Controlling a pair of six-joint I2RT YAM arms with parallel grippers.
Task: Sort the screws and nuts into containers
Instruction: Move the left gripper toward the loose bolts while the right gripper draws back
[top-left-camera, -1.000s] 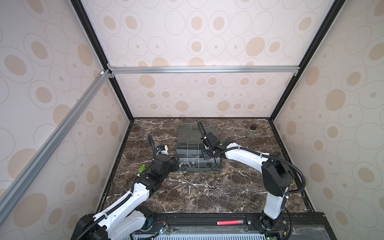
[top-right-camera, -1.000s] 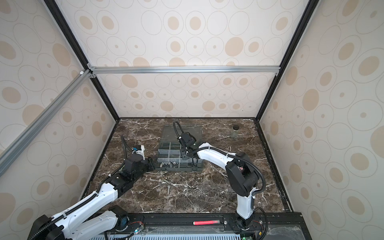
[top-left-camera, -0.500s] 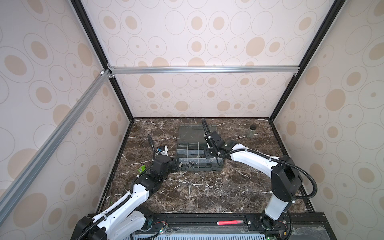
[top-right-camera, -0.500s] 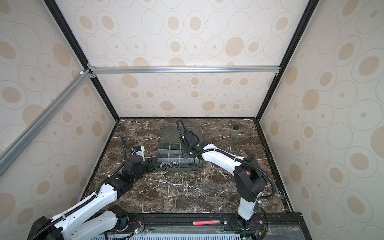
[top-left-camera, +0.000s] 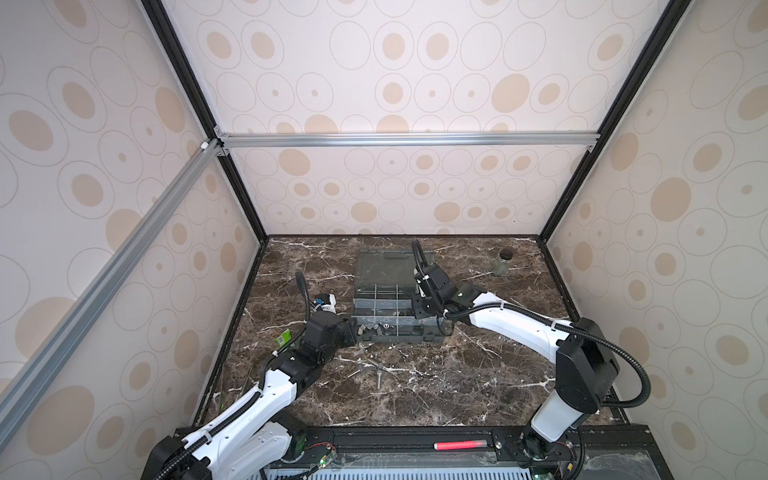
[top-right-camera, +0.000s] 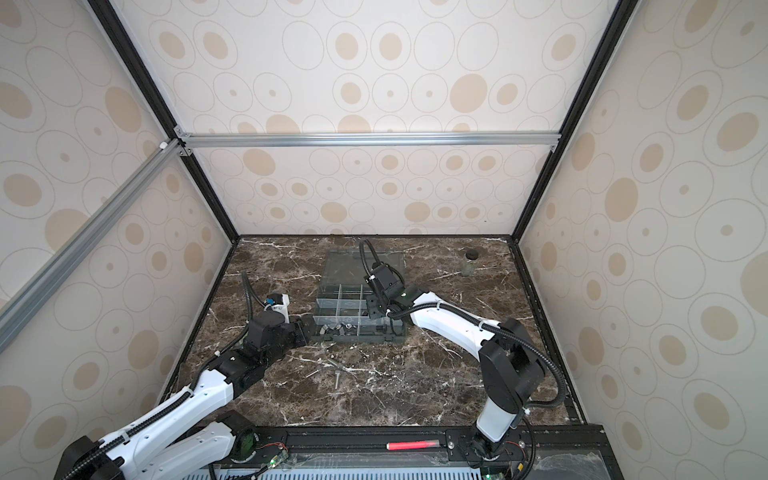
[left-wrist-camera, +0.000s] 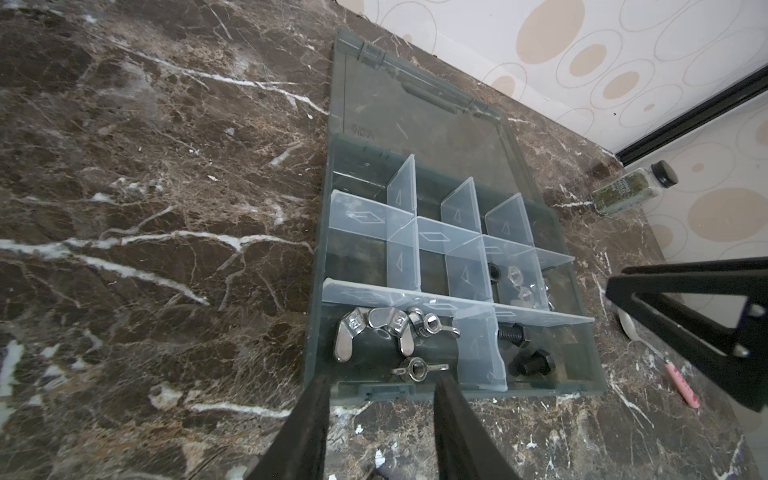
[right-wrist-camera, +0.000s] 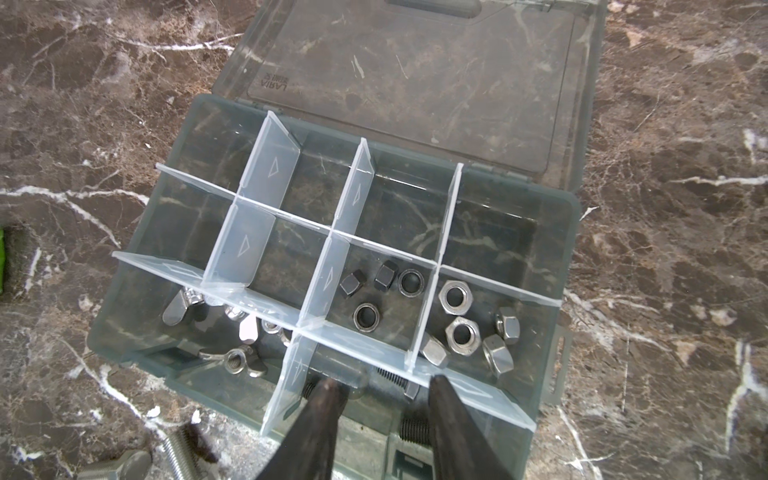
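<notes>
Chg over last sec: R arm (top-left-camera: 515, 328) elbow swung out to the right, wrist slid right along the organizer box (top-left-camera: 399, 338). L arm (top-left-camera: 266, 395) approx static.

R gripper (right-wrist-camera: 384, 384) now over the near-row right compartment, jaws parted, nothing seen betw. them, i.e. released. Threaded shafts (right-wrist-camera: 411, 428) show in that compartment under it, so prob. a screw drop just done (my read, not seen).

L gripper (left-wrist-camera: 380, 382) also parted + empty. Tips at the box's near wall, just by the wing nuts (left-wrist-camera: 374, 328) in the near-left compartment.

Sorted so far:
- silver hex nuts (right-wrist-camera: 461, 328): mid-row right compartment
- black nuts (right-wrist-camera: 365, 316): next compartment to the left
- black bolts (left-wrist-camera: 515, 336): near row

Still loose: screws (top-left-camera: 379, 379) on the table (top-left-camera: 478, 386), near side of the box, betw. the two arms. They lie near-right of L gripper, apart from it, and near-left of R gripper, farther off.

Task partway. L looks better placed for the next pick.
</notes>
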